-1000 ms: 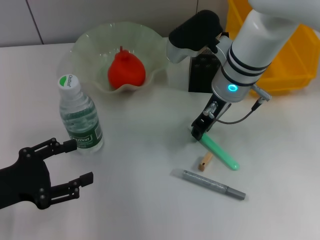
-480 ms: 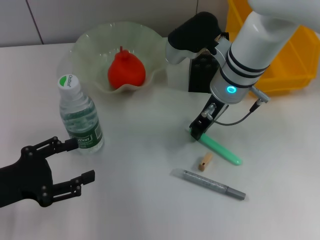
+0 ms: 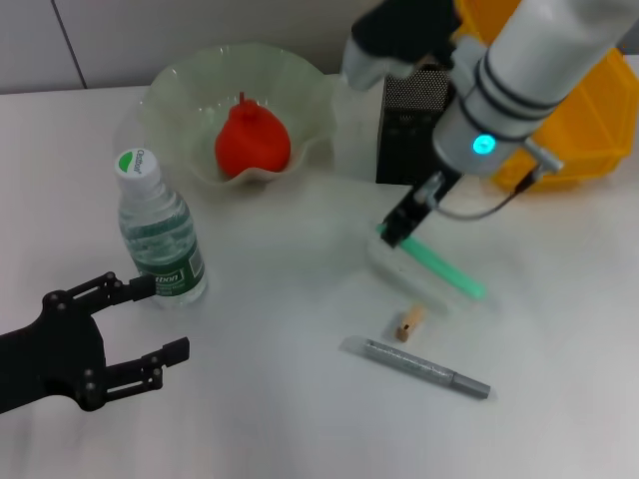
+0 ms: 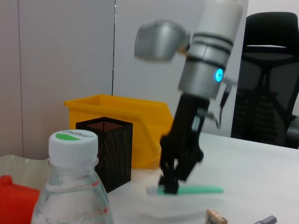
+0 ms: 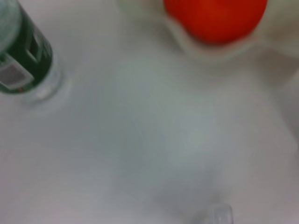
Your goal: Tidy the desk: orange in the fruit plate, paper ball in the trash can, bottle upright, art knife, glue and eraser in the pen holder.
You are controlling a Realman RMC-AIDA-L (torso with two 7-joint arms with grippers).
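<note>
While the orange [image 3: 253, 140] already sits in the fruit plate [image 3: 180, 90] and the bottle [image 3: 160, 232] stands upright on the desk [image 3: 290, 399], the step in hand looks to be the desk tools: the right gripper [image 3: 398, 230] is clamped on one end of the mint-green stick [image 3: 435, 264], which the left wrist view shows hanging roughly level just above the desk surface. It hangs just in front of the pen holder [image 3: 412, 125], with the yellow trash can [image 3: 579, 110] behind that. The eraser [image 3: 408, 323] and the grey stick [image 3: 419, 367] lie on the desk nearby, apart from each other and untouched. The left gripper [image 3: 135, 334] rests low beside the bottle, fingers spread and holding nothing. Which of glue or knife the green stick is, I cannot tell at this blur. The next move probably calls for raising the stick above the holder's rim, tipping it toward vertical and centring it over the opening before letting go, since a level stick would catch on the mesh edge.
</note>
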